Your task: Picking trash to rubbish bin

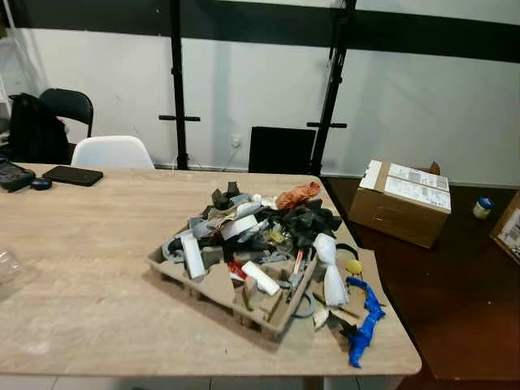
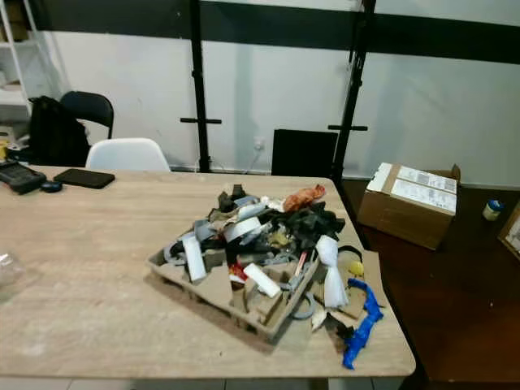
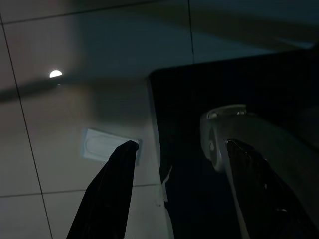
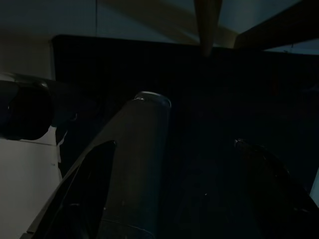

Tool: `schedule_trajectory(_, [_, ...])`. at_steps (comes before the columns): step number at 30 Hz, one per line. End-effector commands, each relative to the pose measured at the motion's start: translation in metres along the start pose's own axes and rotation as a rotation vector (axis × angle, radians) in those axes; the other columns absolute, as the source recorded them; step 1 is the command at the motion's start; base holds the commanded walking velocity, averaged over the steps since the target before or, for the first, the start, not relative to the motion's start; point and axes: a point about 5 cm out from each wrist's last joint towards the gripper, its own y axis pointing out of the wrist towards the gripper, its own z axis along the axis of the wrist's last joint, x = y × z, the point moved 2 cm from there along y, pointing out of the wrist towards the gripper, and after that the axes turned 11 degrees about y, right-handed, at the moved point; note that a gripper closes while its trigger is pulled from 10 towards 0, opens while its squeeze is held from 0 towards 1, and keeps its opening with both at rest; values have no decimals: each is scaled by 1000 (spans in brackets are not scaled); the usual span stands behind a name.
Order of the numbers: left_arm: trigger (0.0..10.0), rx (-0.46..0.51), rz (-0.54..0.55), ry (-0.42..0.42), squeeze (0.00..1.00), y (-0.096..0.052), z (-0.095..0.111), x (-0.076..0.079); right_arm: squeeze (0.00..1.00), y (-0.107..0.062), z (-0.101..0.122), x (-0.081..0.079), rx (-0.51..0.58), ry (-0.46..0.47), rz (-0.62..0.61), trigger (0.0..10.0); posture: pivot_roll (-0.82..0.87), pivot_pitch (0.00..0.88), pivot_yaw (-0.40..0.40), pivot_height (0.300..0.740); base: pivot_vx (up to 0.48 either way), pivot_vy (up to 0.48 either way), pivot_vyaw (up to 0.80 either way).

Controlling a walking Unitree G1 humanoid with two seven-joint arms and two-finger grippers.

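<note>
Left end effector spread wide over floor; right end effector wide; one trash heap; two chairs.

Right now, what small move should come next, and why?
Probably raise the right gripper toward the trash pile on the table. Both grippers hang open and empty under the table, the left gripper too, and the pile lies toward the robot's right.

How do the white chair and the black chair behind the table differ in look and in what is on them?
The white chair has a broad, rounded pale back; the black chair has a smaller dark back. The white chair stands close behind the table; the black chair stands further back and to the left. A black bag sits on the black chair; nothing shows against the white chair's back. Both face the table's far edge.
</note>
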Motion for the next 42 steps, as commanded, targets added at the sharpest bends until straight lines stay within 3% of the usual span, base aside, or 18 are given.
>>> schedule_trajectory(1, [10000, -9, 7, -5, 0, -1, -5, -5, 0, 0, -3, 1, -7, 2, -5, 10000, 67, 0, -49, 740, -330, 0, 0])
schedule_trajectory(7, [10000, -11, 12, -10, 0, -1, -5, -6, 0, 0, -4, 1, -7, 3, -6, 10000, 66, 0, -49, 740, -148, 0, 0])
schedule_trajectory(14, [10000, 38, -40, 14, 0, 3, 23, 10, 0, 0, -4, 1, -7, 7, -5, 10000, 63, 0, -47, 740, 0, 0, 0])
schedule_trajectory(27, [10000, 55, -61, 43, 0, 3, 32, 11, 0, 0, -3, 1, -8, 5, -5, 10000, 62, 0, -48, 740, 0, 0, 0])
schedule_trajectory(42, [10000, 61, -64, 38, 0, 3, 36, 11, 0, 0, 0, 1, -2, -2, -5, 10000, 63, 0, -50, 740, 0, -425, 0])
